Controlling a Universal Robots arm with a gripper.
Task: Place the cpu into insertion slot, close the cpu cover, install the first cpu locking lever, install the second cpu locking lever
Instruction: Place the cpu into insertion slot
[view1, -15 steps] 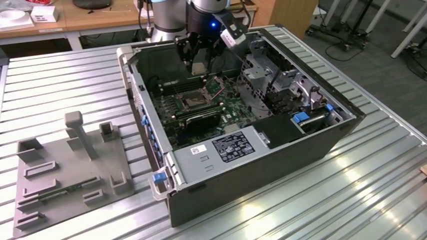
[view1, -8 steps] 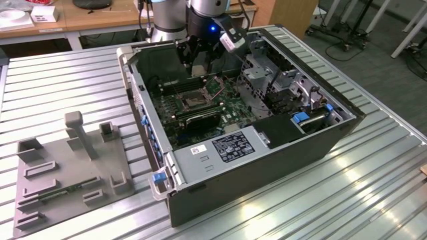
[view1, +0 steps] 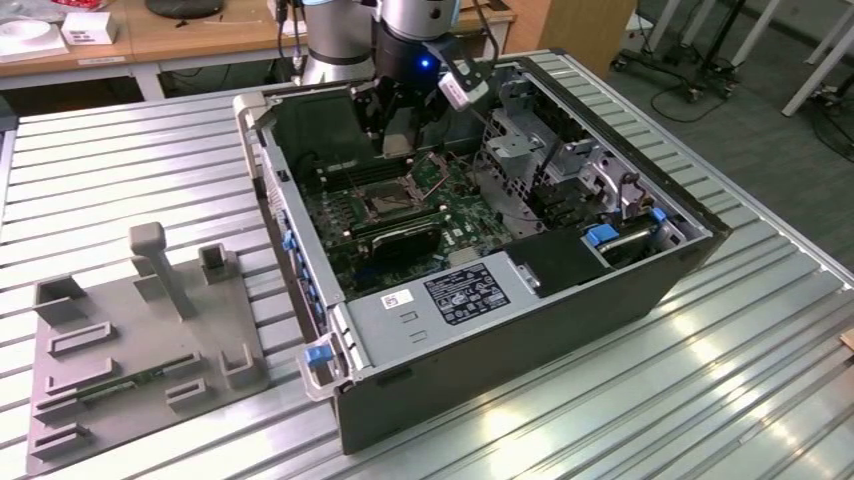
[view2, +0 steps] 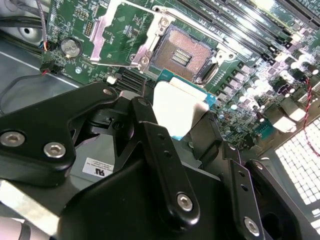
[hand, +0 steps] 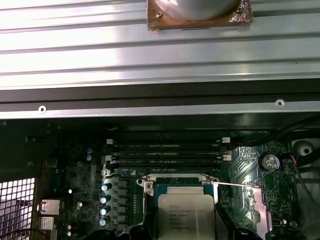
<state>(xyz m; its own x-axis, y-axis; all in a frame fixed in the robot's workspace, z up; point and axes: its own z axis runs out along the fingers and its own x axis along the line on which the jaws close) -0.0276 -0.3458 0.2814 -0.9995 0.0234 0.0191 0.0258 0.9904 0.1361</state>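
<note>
Second wrist view, black fingers (view2: 155, 145) clamped on the cpu (view2: 177, 105), flat face parallel to the green board (view2: 70, 20), edges square with the empty slot (view2: 185, 55) just beside it, cover (view2: 125, 30) swung open, memory slots (view2: 235, 22) beyond, coin cell (view2: 70, 47) off to one side.

Open black computer tower case (view1: 534, 370) on a ribbed aluminium table (view1: 747, 400), silver robot arm (view1: 407, 25) reaching in, dark gripper (view1: 396, 125) above the green motherboard (view1: 461, 215) near the square silver-rimmed insertion slot (view1: 378, 203), grey fixture tray (view1: 134, 350) at the exterior view's left.
</note>
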